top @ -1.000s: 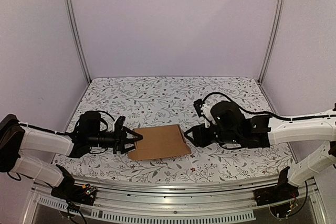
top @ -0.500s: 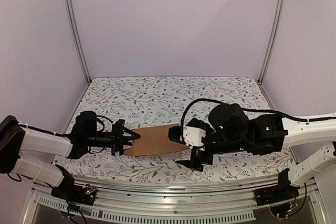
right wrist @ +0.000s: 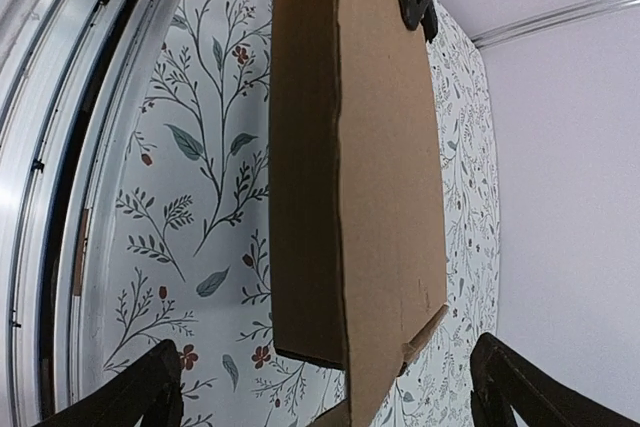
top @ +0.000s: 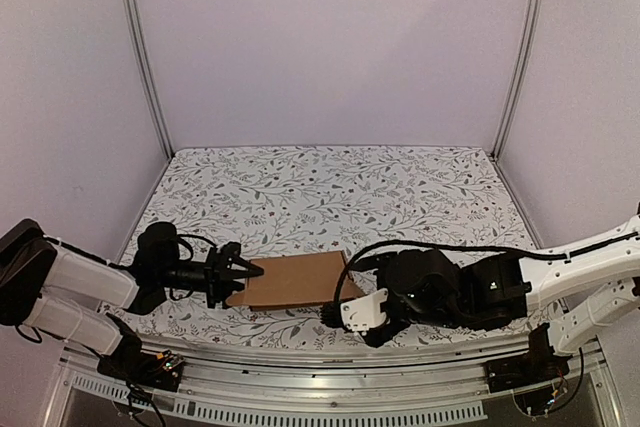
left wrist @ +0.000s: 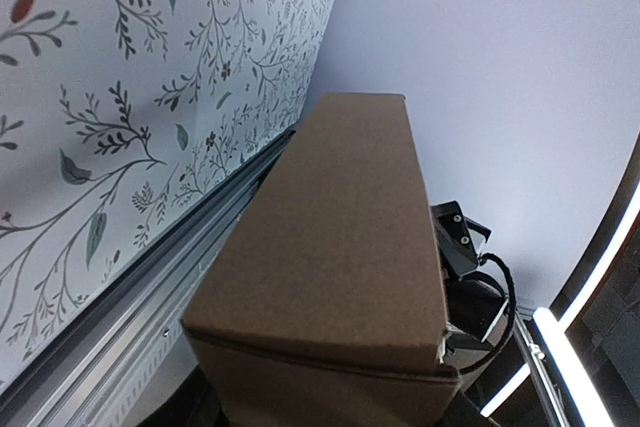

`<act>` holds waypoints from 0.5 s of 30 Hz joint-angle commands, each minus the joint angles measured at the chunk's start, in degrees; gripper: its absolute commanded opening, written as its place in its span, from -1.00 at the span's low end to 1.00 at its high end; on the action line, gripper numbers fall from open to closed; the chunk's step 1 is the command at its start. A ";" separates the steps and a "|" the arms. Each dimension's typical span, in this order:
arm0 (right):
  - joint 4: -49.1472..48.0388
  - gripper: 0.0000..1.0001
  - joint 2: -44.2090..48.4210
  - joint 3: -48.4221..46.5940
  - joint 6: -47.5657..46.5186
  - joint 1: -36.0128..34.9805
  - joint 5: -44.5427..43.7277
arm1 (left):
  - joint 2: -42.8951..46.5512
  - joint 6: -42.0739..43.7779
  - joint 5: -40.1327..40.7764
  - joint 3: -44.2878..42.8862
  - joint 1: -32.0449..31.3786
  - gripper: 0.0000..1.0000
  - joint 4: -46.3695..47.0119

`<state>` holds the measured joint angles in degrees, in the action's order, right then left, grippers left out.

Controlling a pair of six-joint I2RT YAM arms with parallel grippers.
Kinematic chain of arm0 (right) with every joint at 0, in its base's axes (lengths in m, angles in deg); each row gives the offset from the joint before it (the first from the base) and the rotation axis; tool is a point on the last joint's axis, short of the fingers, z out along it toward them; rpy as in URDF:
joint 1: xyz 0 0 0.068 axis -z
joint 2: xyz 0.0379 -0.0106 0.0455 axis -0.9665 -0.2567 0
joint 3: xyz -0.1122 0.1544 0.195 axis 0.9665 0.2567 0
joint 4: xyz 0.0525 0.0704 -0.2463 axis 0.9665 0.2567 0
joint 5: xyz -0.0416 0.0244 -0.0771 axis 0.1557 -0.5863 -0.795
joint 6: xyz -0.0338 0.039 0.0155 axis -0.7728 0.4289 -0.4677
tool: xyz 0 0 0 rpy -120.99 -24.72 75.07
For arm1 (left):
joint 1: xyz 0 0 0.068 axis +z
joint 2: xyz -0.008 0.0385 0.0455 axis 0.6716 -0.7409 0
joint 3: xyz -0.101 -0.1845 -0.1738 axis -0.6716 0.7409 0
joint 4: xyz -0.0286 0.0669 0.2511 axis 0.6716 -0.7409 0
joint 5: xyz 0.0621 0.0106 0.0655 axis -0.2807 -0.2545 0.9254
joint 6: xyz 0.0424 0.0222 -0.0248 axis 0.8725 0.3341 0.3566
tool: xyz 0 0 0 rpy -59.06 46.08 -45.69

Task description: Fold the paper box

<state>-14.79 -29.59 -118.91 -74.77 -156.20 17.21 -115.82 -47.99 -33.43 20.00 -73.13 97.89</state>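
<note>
The right gripper (top: 347, 292) had just let go and spread its fingers wide astride the right end of the paper box (top: 295, 282), touching neither side, so a fresh hold there looked due. The left gripper (top: 232, 275) stayed clenched on the box's left end, near the front edge of the desk (top: 330, 187). Since a second earlier, the right arm had swung closer to that edge.

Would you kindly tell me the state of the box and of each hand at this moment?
box: a flat carton, gripped at its left end.
left hand: shut on the box.
right hand: open wide at the box's right end, not gripping it.
</note>
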 commanded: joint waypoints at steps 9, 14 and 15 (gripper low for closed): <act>-23.23 0.97 12.09 15.09 -12.20 -6.83 -7.42 | 8.09 0.62 -9.19 0.34 0.32 -0.92 -2.11; -29.03 0.97 16.09 17.45 -13.34 -6.90 -5.07 | 14.06 4.29 -10.70 -1.63 -0.44 -0.92 -9.68; -29.82 0.97 16.33 17.51 -13.72 -6.94 -4.83 | 14.82 5.00 -10.83 -2.12 -0.63 -0.92 -11.10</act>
<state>-36.71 -15.10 -102.69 -86.35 -162.83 11.33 -104.43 -47.14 -41.65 20.13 -73.24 94.02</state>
